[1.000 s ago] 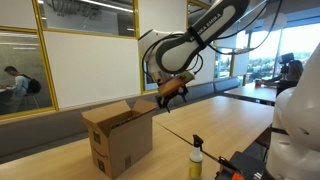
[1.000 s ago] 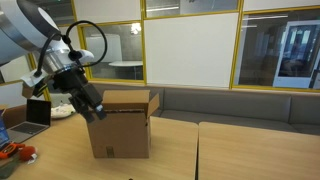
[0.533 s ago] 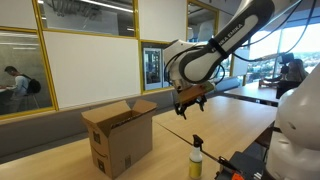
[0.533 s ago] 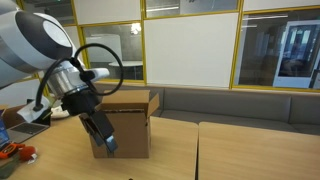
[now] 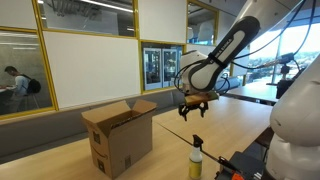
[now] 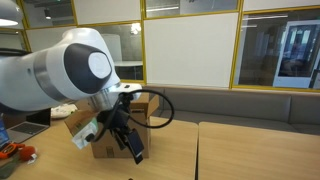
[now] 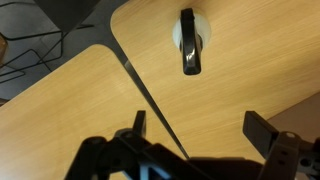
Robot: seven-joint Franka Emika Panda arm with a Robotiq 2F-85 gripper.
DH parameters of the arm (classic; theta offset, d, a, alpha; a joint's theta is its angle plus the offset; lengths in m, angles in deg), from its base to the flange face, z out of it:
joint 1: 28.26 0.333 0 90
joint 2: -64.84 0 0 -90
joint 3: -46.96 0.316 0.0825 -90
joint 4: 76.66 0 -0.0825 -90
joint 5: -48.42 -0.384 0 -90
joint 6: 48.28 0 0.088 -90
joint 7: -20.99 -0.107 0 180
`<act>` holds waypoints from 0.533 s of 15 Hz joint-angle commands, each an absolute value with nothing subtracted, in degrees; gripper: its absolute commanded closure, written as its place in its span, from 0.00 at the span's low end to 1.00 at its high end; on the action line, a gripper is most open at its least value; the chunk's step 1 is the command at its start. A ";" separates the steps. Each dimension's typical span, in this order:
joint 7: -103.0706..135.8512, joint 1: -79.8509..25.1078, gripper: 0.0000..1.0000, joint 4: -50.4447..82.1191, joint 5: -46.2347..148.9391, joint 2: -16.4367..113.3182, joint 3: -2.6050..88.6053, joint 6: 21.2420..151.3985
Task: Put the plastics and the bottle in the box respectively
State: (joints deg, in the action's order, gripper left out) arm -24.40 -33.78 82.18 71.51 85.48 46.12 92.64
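While gripper (image 5: 191,112) hangs open, empty above tabletop (image 5: 238,125), bottle (image 7: 189,42) stands nr its edge

White glossy robot arm with rounded links (image 6: 70,75), fat bulbous joint housings, darker seams between segments. Thin black cable (image 6: 168,104) loops off the wrist. Black boxy gripper (image 5: 193,108) at the end; wrist view shows two dark flat jaws on a black linkage frame.
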 commanded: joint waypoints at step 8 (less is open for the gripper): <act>-11.52 -35.74 0.00 82.09 54.53 73.31 43.98 101.16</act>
State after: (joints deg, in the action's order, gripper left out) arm -15.09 -35.93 82.12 58.84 75.19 44.39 99.03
